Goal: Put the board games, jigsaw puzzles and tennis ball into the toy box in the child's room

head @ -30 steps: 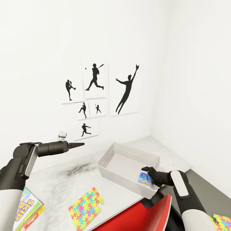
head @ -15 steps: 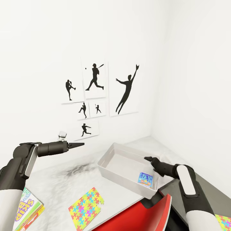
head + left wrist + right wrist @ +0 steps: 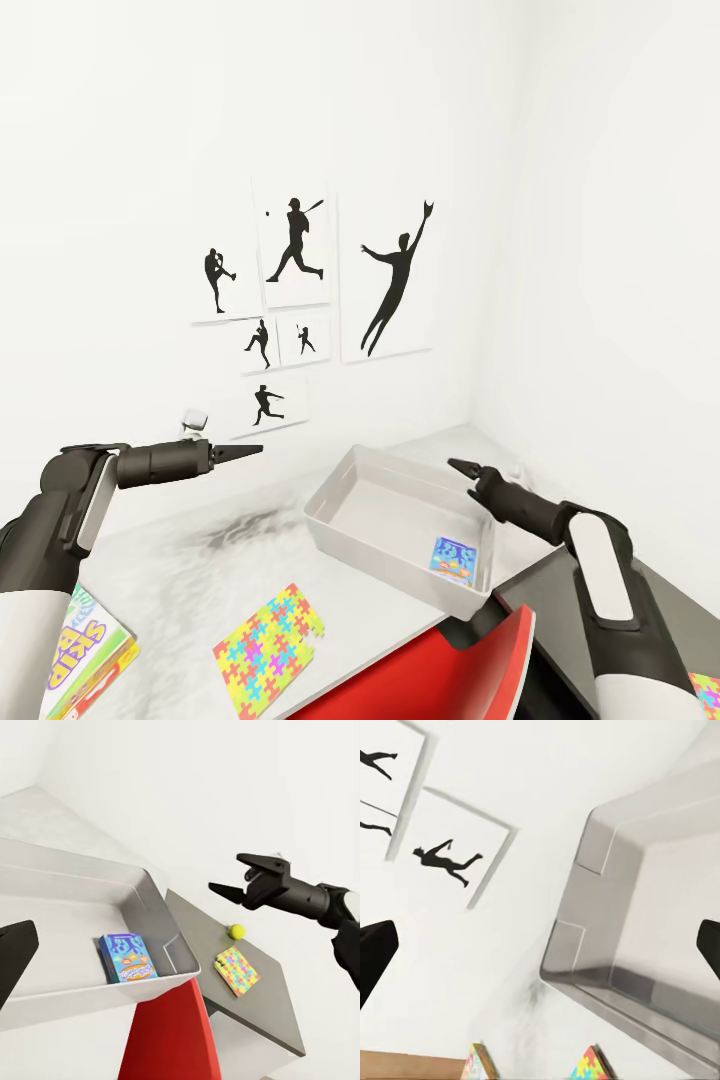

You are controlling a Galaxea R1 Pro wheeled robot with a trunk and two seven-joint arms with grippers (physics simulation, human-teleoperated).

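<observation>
Hovering our spread, empty right gripper point(image 3: 462, 468) above the toy box point(image 3: 345, 478), we count one blue board game point(image 3: 454, 558) inside, five toys pending; left gripper point(image 3: 250, 452) looks open.

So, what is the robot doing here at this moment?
It is tidying toys into the toy box. A blue board game lies inside it, and the open, empty right gripper hangs above the box. The left gripper hovers over the table, holding nothing. A jigsaw puzzle and another board game wait on the table.
</observation>
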